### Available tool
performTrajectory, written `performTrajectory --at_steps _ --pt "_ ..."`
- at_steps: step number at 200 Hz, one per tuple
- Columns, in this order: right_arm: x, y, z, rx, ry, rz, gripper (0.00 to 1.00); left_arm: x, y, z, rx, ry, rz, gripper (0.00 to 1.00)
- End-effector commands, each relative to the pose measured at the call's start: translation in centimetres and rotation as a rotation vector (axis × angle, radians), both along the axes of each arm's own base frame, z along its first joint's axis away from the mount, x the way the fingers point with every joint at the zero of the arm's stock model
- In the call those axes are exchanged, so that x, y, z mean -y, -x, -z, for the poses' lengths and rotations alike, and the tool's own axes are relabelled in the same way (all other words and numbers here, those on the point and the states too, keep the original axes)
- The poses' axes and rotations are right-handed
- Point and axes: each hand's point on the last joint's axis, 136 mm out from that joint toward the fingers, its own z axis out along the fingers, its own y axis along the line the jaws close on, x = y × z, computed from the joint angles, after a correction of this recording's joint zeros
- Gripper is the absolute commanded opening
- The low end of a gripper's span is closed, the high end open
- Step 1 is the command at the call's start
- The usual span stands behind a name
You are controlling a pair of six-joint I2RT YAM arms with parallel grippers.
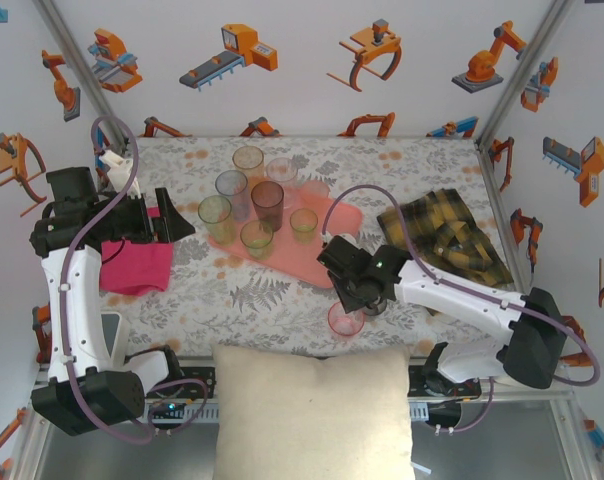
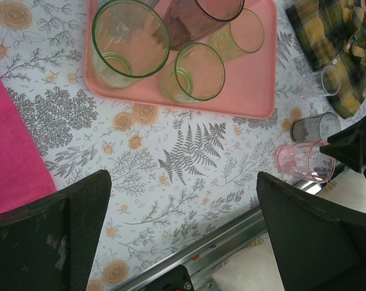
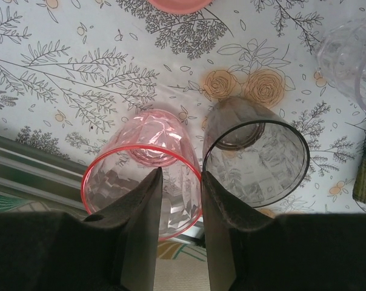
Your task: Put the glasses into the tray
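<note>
The right gripper [image 3: 181, 182] hangs over the pink tumbler [image 3: 131, 176], which stands close to the near edge of the tabletop [image 1: 272, 295], right of its middle. The jaws are partly apart and straddle the right side of that tumbler's rim. One finger seems to dip inside the mouth while the other sits outside, against or over the grey tumbler [image 3: 256, 157] just beside it. Whether the pads already press the pink wall cannot be told. The tray [image 1: 337, 215] lies toward the middle of the tabletop, nearer the far edge, with several tumblers already standing in it. A clear tumbler [image 3: 352, 60] waits further right by the plaid cloth [image 1: 447, 235]. The left gripper [image 2: 183, 182] is spread wide with nothing in it, over the left side of the tabletop near the magenta cloth [image 1: 137, 265]. The step in hand looks like the pickup of the pink tumbler. To do it well, the pinch should catch the pink wall alone, so the outer finger needs to stay clear of the grey rim or both may tip. A straight lift before any sideways travel would keep the neighbour standing. The bare near right corner of the tray looks the safest landing spot, away from the crowded glasses. No brand, label or readable writing shows anywhere; the walls carry only orange machine drawings.
</note>
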Motion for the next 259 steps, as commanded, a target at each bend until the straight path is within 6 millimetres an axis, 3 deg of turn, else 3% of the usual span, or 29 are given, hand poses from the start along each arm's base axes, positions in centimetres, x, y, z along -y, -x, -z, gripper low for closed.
performTrajectory --at_steps 1,104,259 --pt "-0.1 -0.5 -0.1 0.029 0.024 -0.021 0.34 0.3 0.5 -1.1 0.018 0.019 0.007 0.97" --pt "-0.8 -1.0 -1.1 0.049 0.053 -0.066 0.34 0.3 0.6 -1.0 0.013 0.019 0.004 0.97" --pt "-1.0 -0.7 -0.6 0.038 0.072 -0.113 0.35 0.3 0.7 -0.8 0.014 0.015 0.004 0.97"
